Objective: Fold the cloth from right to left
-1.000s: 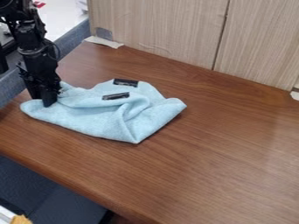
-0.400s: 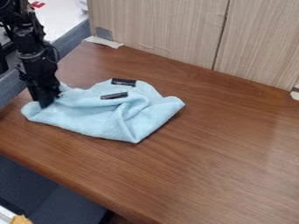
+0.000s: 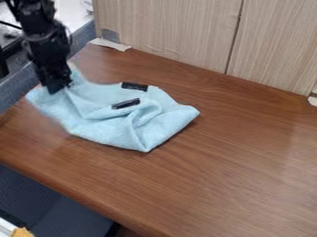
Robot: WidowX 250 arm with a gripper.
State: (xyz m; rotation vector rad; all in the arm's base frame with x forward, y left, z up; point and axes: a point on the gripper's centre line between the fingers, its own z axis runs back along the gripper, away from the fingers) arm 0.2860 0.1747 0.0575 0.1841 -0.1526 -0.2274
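The black gripper (image 3: 57, 89) hangs at the upper left, shut on the left part of the light blue cloth (image 3: 114, 127). That part is raised off the table, with a slope of fabric running down from the fingertips. The rest of the cloth lies crumpled on the brown wooden table (image 3: 241, 171), with folds near its middle and a corner pointing toward the front. Two black labels show on top of the cloth. The gripped bit of fabric is partly hidden by the fingers.
Light wood panels (image 3: 173, 30) stand along the table's back edge, with a strip of pale tape (image 3: 110, 44) at their left foot. A grey-blue partition (image 3: 18, 85) borders the table's left side. The front edge of the table runs diagonally at the lower left.
The gripper has risen and shifted slightly right, and the cloth's left part has been pulled up off the table with it. The right part of the cloth has barely moved.
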